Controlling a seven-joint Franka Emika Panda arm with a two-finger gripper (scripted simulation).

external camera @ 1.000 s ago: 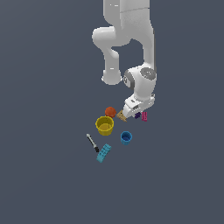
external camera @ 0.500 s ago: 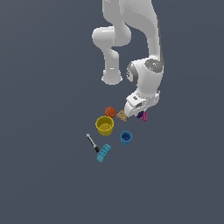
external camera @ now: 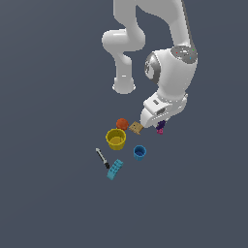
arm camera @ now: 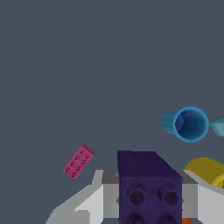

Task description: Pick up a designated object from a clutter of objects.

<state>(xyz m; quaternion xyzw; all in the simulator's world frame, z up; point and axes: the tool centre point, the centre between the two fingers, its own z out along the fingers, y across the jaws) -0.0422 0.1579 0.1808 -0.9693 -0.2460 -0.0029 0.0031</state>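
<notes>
The designated object, a dark purple studded block (arm camera: 148,183), fills the space between my gripper's (arm camera: 151,199) white fingers (arm camera: 98,199) in the wrist view, and the gripper is shut on it. In the exterior view the purple block (external camera: 161,124) hangs under my gripper (external camera: 161,124), just above the magenta-pink block (external camera: 160,131), which lies on the floor at the clutter's edge toward the exterior view's right. The same pink block (arm camera: 78,161) shows in the wrist view, well apart from the held piece.
The clutter lies toward the exterior view's left of the gripper: tan block (external camera: 135,128), orange ball (external camera: 121,124), yellow cup (external camera: 116,139), blue cup (external camera: 139,152), cyan brick (external camera: 115,170), black-and-white pen (external camera: 102,158). The blue cup (arm camera: 186,124) and yellow cup (arm camera: 208,169) also show in the wrist view.
The arm's wrist has swung toward the exterior view's right and lifted a little. The purple block now shows under the hand, above the pink block.
</notes>
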